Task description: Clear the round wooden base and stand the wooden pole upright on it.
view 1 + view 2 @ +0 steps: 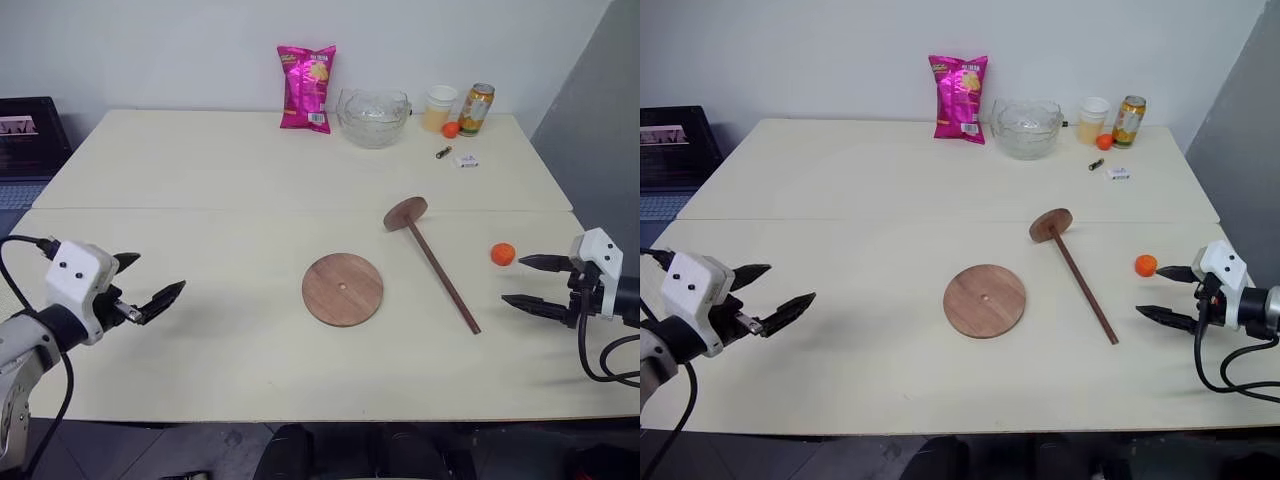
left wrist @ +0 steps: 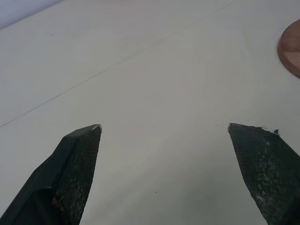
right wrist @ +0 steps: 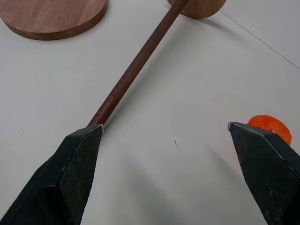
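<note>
Wooden pole lying | right end effector beside, apart

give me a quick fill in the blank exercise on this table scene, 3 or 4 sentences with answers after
1. The pole is not standing; it is ____ on the table.
2. The base has ____ resting on top of it.
3. The small ball near the right gripper is ____ in colour.
4. The left gripper has its fingers ____.

Missing words: lying; nothing; orange; open
</note>
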Available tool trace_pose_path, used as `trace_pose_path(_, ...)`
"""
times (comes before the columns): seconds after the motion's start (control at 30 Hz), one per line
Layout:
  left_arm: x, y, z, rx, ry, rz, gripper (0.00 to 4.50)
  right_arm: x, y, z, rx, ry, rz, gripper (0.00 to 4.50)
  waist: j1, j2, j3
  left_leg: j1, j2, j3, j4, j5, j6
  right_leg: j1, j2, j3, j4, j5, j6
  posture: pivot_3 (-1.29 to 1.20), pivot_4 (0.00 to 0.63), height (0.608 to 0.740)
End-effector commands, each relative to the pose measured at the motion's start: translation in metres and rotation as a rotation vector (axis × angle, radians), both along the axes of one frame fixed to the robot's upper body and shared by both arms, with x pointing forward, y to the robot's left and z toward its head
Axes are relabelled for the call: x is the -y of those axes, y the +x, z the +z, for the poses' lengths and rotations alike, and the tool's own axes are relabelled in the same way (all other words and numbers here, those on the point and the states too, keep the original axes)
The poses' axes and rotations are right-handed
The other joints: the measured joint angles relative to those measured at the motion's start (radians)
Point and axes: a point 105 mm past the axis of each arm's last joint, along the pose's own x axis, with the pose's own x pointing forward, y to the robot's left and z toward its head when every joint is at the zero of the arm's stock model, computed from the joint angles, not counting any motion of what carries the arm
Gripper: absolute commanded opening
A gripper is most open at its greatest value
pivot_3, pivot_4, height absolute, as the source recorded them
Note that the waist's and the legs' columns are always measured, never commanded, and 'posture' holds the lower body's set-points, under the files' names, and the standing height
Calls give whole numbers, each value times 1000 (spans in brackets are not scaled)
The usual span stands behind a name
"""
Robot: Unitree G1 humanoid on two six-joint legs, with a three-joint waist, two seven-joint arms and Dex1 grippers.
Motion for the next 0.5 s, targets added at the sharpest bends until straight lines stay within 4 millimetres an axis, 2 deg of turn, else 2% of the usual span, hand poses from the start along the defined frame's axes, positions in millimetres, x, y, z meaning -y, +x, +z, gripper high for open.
trace_pose_path(0.03,5,0,8,27,21,-30,4494,-2,-1,13,58,-4,10,4500,0,0,0,0,0,0,0,0,0,0,0,0,0,0,0,0,150,740)
trace_pose_path(0.5,16,1,18,51,56,-130,4494,-4,-2,13,62,19,-10,4500,1,0,0,0,0,0,0,0,0,0,0,0,0,0,0,0,150,740)
